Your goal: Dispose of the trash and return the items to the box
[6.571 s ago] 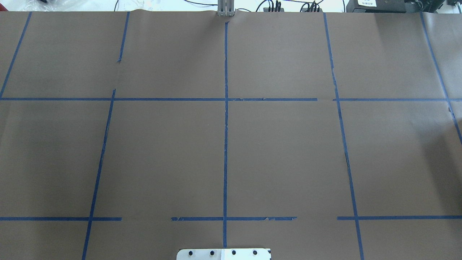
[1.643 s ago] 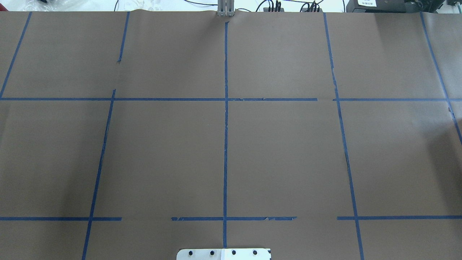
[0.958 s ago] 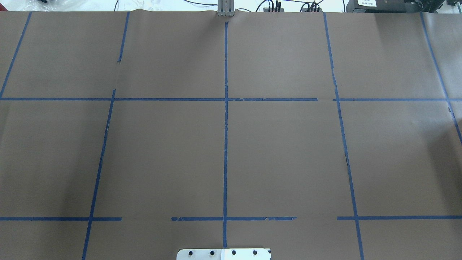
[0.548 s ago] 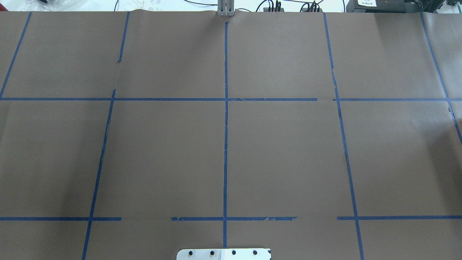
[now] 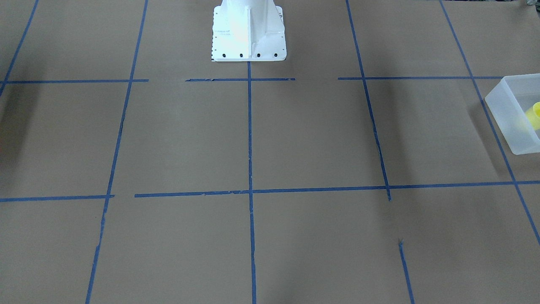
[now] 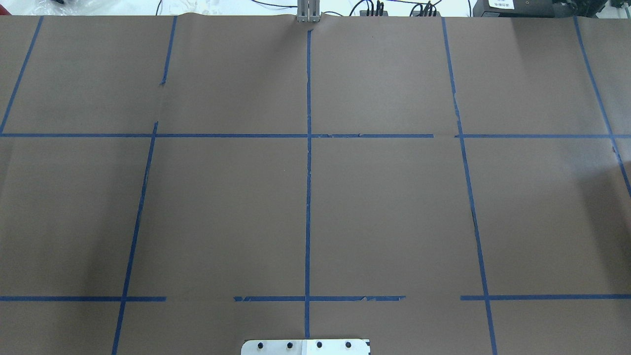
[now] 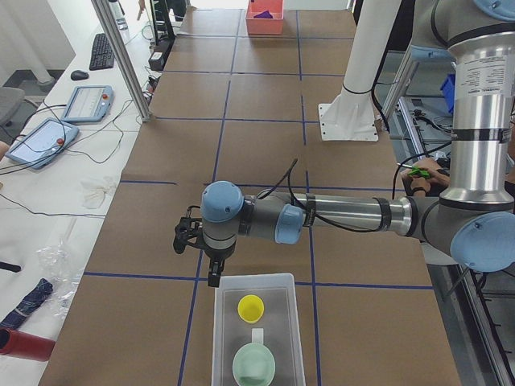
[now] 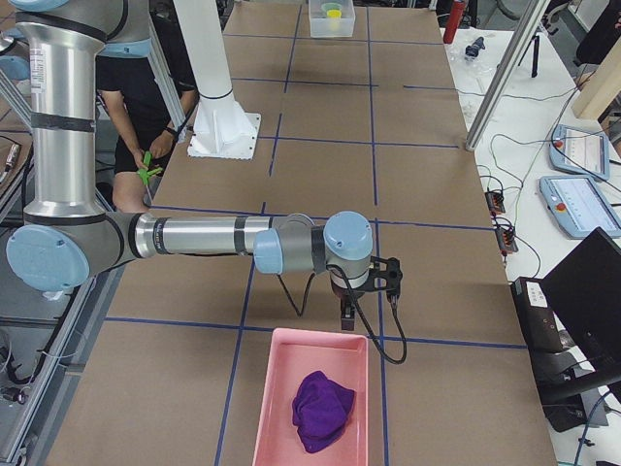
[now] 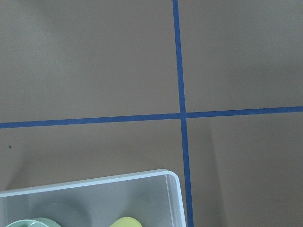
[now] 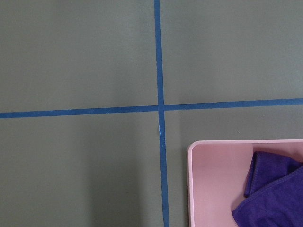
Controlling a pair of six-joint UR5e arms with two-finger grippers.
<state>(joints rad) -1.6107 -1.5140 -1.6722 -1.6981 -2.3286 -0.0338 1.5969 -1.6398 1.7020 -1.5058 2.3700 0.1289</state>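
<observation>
The frosted white box (image 7: 269, 288) stands at the table's end on my left. In it stand the yellow cup (image 7: 251, 307) and a mint bowl (image 7: 254, 366). The box (image 5: 506, 110) and cup (image 5: 535, 115) also show at the right edge of the front-facing view, and in the left wrist view as box corner (image 9: 156, 182) and cup (image 9: 125, 222). My left gripper (image 7: 212, 276) hangs just off the box's near end. My right gripper (image 8: 347, 316) hangs beside a pink tray (image 8: 281, 388). I cannot tell whether either gripper is open or shut.
The pink tray holds a purple cloth (image 8: 325, 410), also in the right wrist view as tray (image 10: 208, 189) and cloth (image 10: 270, 189). A white post stands midway along the table's long edge. Brown paper with blue tape lines (image 6: 308, 197) covers the table.
</observation>
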